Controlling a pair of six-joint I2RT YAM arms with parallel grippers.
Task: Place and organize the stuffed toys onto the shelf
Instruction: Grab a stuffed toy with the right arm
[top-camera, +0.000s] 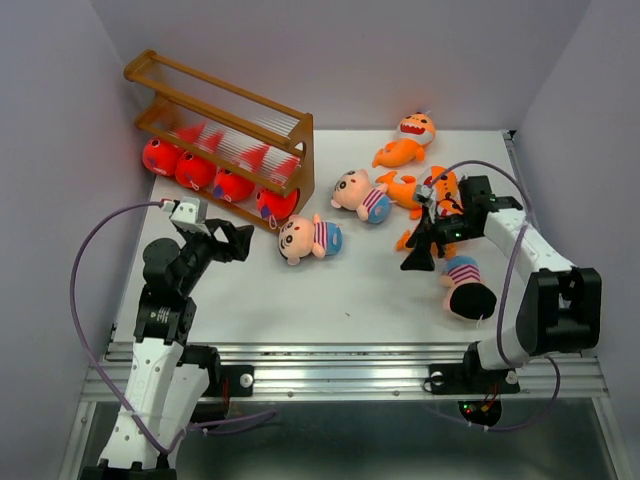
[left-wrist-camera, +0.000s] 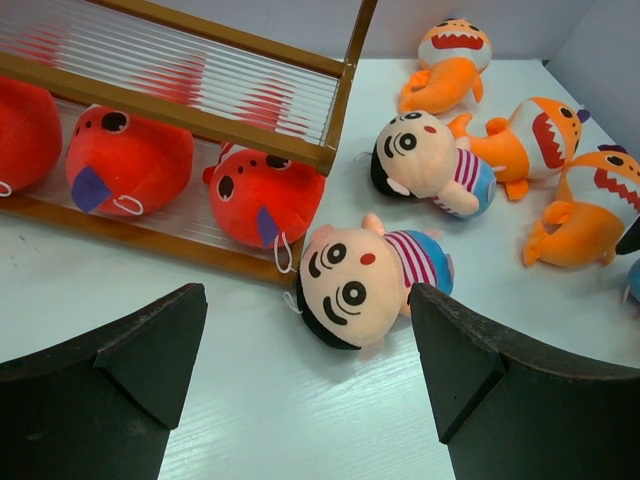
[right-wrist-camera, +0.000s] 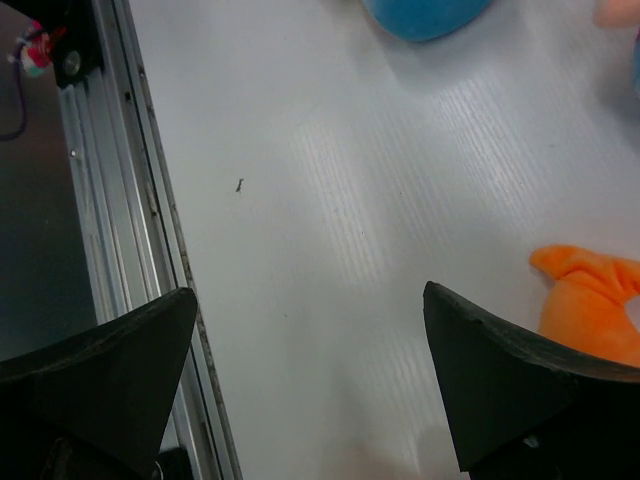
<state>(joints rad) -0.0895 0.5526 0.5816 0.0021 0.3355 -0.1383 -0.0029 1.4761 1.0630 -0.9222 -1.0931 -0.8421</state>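
Note:
The brown wooden shelf (top-camera: 225, 115) stands at the back left; several red plush toys (top-camera: 197, 170) lie on its bottom tier, also shown in the left wrist view (left-wrist-camera: 128, 160). A boy doll (top-camera: 310, 238) lies just right of the shelf, straight ahead of my open, empty left gripper (top-camera: 238, 242) (left-wrist-camera: 310, 390). A second boy (top-camera: 362, 193) and two orange sharks (top-camera: 407, 138) (top-camera: 412, 188) lie further back. A third orange shark (top-camera: 442, 210) is partly hidden under my right arm. My right gripper (top-camera: 418, 250) (right-wrist-camera: 310, 380) is open over bare table, the shark's tail (right-wrist-camera: 590, 300) beside its right finger. A third boy (top-camera: 468, 288) lies near it.
The metal rail (right-wrist-camera: 110, 200) of the table's near edge runs past the right gripper's left finger. Walls close in on the left, back and right. The shelf's upper tiers (left-wrist-camera: 200, 60) show bare pale slats.

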